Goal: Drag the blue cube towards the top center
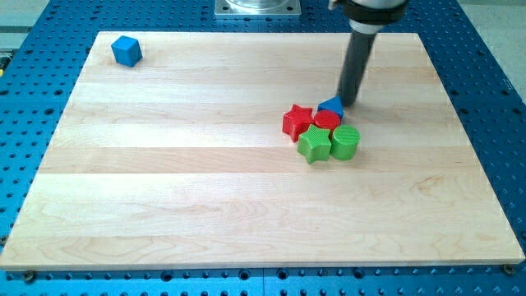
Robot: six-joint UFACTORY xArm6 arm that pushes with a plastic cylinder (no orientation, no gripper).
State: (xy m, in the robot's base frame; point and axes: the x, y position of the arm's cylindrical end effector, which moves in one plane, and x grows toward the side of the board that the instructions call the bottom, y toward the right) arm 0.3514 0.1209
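The blue cube [126, 51] sits alone near the board's top left corner. My tip [348, 102] is far to the cube's right, at the upper right of a cluster of blocks. It stands right next to a small blue triangular block [332, 106]; whether it touches it cannot be told. The rod rises from the tip toward the view's top.
The cluster holds a red star [297, 122], a red round block [327, 120], a green star [314, 144] and a green cylinder [346, 142], packed together right of centre. The wooden board [205, 214] lies on a blue perforated table [493, 74].
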